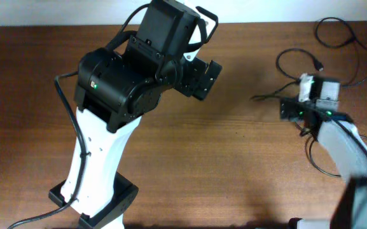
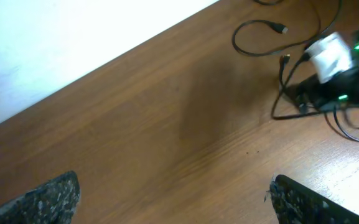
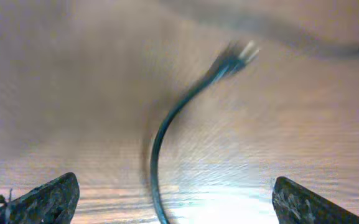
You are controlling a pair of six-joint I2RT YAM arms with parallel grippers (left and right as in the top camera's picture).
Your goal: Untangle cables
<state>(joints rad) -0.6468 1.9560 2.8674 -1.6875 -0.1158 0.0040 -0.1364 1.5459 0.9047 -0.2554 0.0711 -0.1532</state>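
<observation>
The thin black cables [image 1: 318,63] lie in loose loops at the right end of the brown wooden counter [image 1: 234,165], some reaching the far right corner, others curling nearer the front beside the white-sleeved right arm [image 1: 348,152]. That arm's wrist, fitted with a white bracket, sits in among the loops, and the right fingers [image 1: 289,109] point left, low over the wood. In the right wrist view, these fingers [image 3: 42,199] stand wide apart, released and grasping nothing. Between them, one dark cable [image 3: 160,137] curves up across the counter to a small pronged plug [image 3: 238,55]. The picture is blurred, and I cannot tell whether the cable touches either finger.

The bulky black-and-white left arm [image 1: 119,89] rises from its base at the front left, and the left fingers [image 1: 202,75] are held above bare wood, well apart from the cables. In the left wrist view, these fingers [image 2: 48,196] are likewise spread wide and hold nothing. The counter fills the gap between them, and the cables [image 2: 280,28] and the right wrist [image 2: 331,53] lie far off at the upper right
</observation>
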